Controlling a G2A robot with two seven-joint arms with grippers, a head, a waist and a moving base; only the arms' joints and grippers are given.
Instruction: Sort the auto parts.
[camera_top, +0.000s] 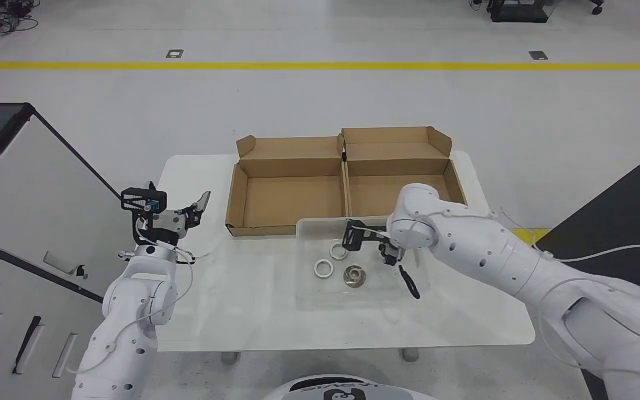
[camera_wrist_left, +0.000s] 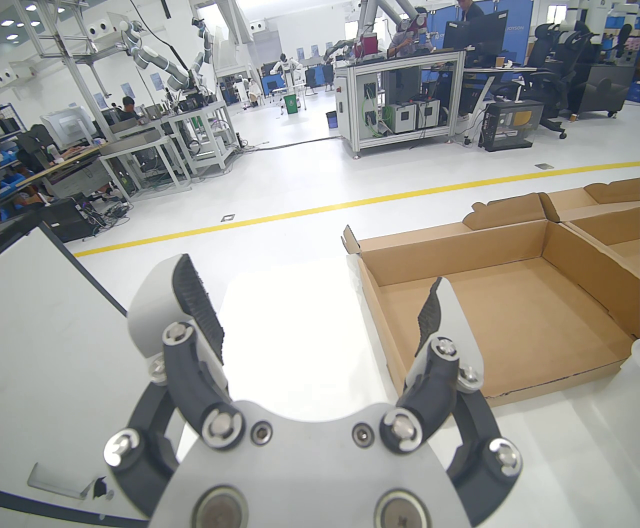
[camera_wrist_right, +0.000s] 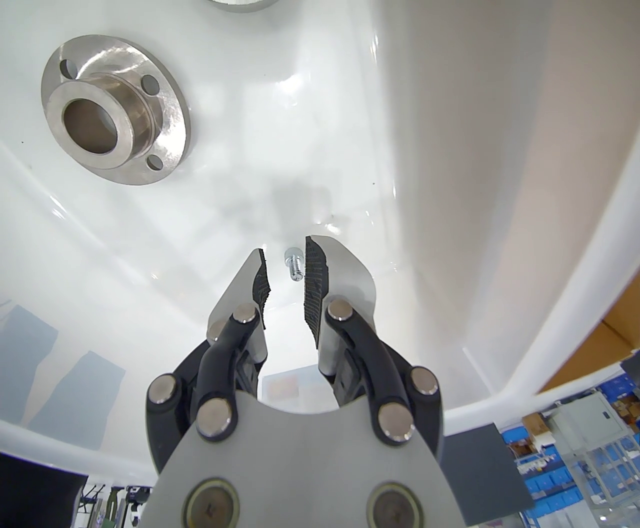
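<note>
Your right gripper is down inside the white tray. Its 2 fingers are spread only a little. The small bolt lies on the tray floor in the gap between the tips, closer to 1 pad than to the other. You cannot tell whether that pad touches it, and the bolt is not pinched.

1 tray wall and a rounded corner rise close beside the fingers, so you have little room there. Toward the metal flange the floor is bare. The flange rests flat with its hub up, well apart from the fingertips. From above, 2 rings lie near the flange in the tray's left half.

The tray sits on the white table, just in front of 2 open cardboard boxes standing side by side, the left box and the right box. The tray's far rim is at their front walls.

Your left gripper hangs above the table's left part with its fingers spread wide and holding nothing. The left box's side wall is just beside it, and bare tabletop lies below it.
</note>
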